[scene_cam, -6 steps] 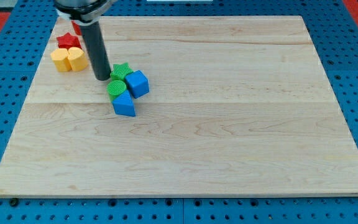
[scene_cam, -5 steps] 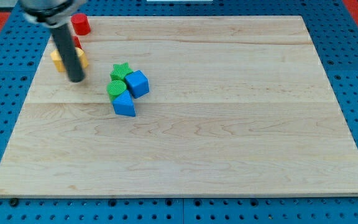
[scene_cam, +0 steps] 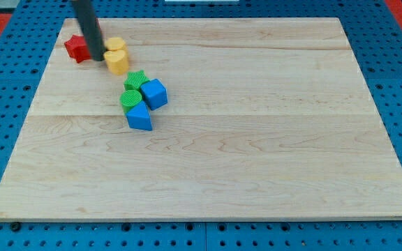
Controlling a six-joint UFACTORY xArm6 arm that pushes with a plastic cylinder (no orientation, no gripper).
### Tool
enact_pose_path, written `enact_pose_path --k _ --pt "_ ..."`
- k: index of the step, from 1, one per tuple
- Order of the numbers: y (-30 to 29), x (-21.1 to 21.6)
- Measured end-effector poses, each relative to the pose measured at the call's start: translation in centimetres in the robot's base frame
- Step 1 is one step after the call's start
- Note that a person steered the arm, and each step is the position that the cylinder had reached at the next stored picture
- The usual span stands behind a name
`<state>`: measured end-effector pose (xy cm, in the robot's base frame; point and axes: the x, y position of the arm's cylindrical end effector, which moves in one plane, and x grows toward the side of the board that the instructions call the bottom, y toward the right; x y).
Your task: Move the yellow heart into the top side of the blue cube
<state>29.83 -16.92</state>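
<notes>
Two yellow blocks touch each other near the view's top left: one above and one below. The lower one looks like the heart. The blue cube lies below and to the right of them, with a green star on its upper left side. My tip is down on the board just left of the yellow pair, touching or nearly touching the lower yellow block. The rod leans up towards the view's top left.
A red star lies left of the rod. A green cylinder and a blue wedge-like block sit against the blue cube's lower left. The wooden board rests on a blue pegboard.
My tip swung left, went round the yellow blocks and came back right. The yellow pair has slid right and a little up, closer to the green star. The red cylinder is now mostly hidden behind the rod.
</notes>
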Motion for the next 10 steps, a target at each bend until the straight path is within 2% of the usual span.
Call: enact_pose_path --k 2,4,5,6,7,9,10 --pt "0.9 4.5" --pt "7.4 4.5" --pt "8.5 4.1" --pt "6.9 2.0" --pt "15.3 1.9" --pt "10.3 5.5" --pt "10.2 5.8"
